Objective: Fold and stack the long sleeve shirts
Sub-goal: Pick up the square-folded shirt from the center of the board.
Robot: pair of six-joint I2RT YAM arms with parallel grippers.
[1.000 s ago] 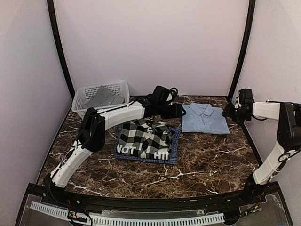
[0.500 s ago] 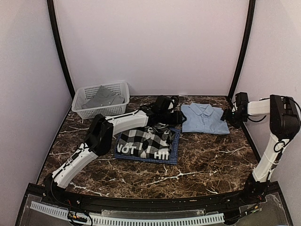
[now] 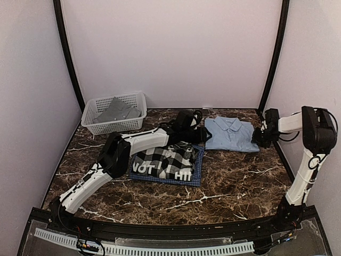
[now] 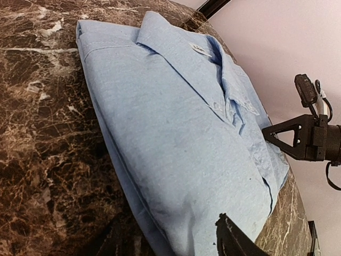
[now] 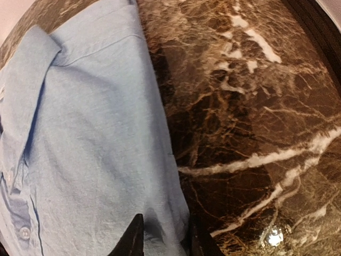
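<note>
A folded light blue shirt (image 3: 232,134) lies at the back right of the table. My left gripper (image 3: 205,134) is at its left edge. In the left wrist view its jaws stand apart round the shirt's (image 4: 181,133) folded edge, with one dark fingertip (image 4: 234,240) over the cloth. My right gripper (image 3: 257,136) is at the shirt's right edge. In the right wrist view its fingers (image 5: 133,239) pinch the edge of the blue cloth (image 5: 85,133). A black-and-white checked shirt (image 3: 165,159) lies folded on a dark blue fine-checked one (image 3: 197,172).
A white lattice basket (image 3: 95,124) at the back left holds a grey shirt (image 3: 118,111). Black corner posts (image 3: 273,58) and the enclosure walls stand close behind the blue shirt. The left arm (image 3: 144,140) reaches across above the checked stack.
The right gripper moved in to the blue shirt's right edge and closed on it. The left gripper came down at the shirt's left edge.
</note>
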